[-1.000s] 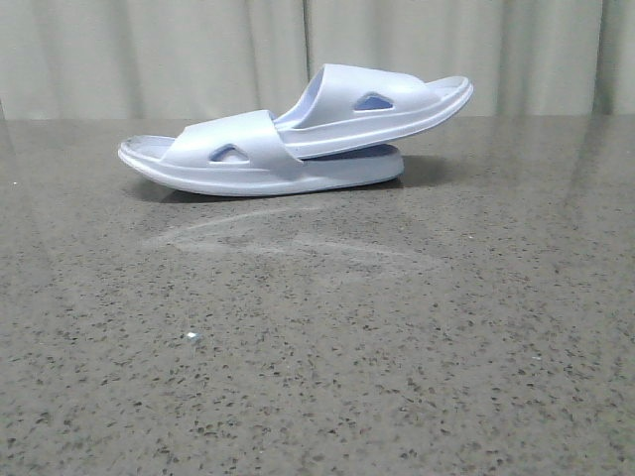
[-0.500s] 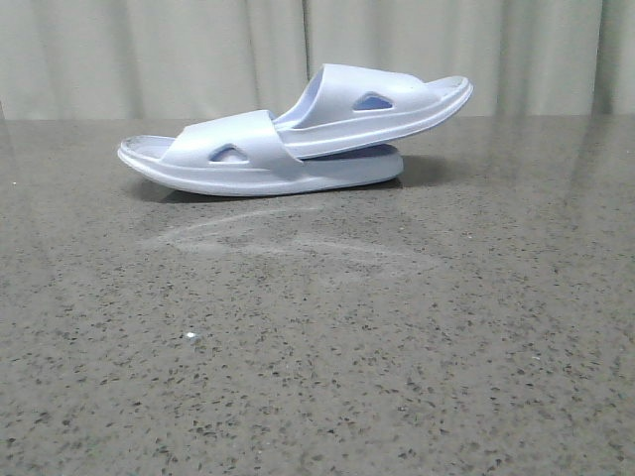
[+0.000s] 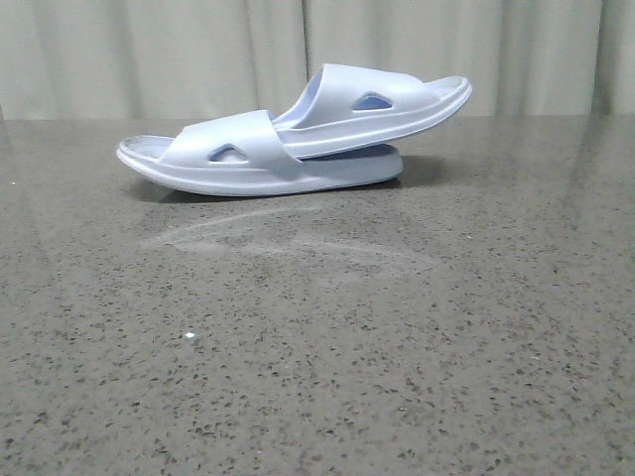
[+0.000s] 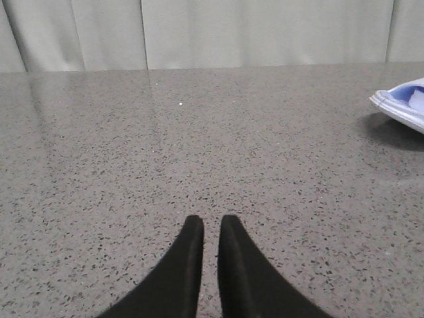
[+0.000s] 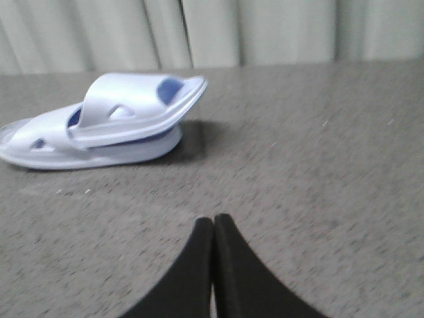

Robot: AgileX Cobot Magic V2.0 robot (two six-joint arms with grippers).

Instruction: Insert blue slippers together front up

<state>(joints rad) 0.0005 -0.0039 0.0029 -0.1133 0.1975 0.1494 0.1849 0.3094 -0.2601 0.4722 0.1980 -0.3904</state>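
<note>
Since a second ago nothing is seen to have moved; the slippers (image 3: 298,139) lie nested at the table's (image 3: 317,347) far side; the left gripper (image 4: 211,228) is nearly closed, the right gripper (image 5: 213,225) closed, both empty.

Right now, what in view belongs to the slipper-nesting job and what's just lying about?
Job:
- lower blue slipper, flat on the table
- upper blue slipper, its front pushed under the lower one's strap, heel raised

Lying about:
- small white speck on the grey speckled table
- pale curtain behind

Left hand and right hand are shut, holding nothing, clear of the slippers.
</note>
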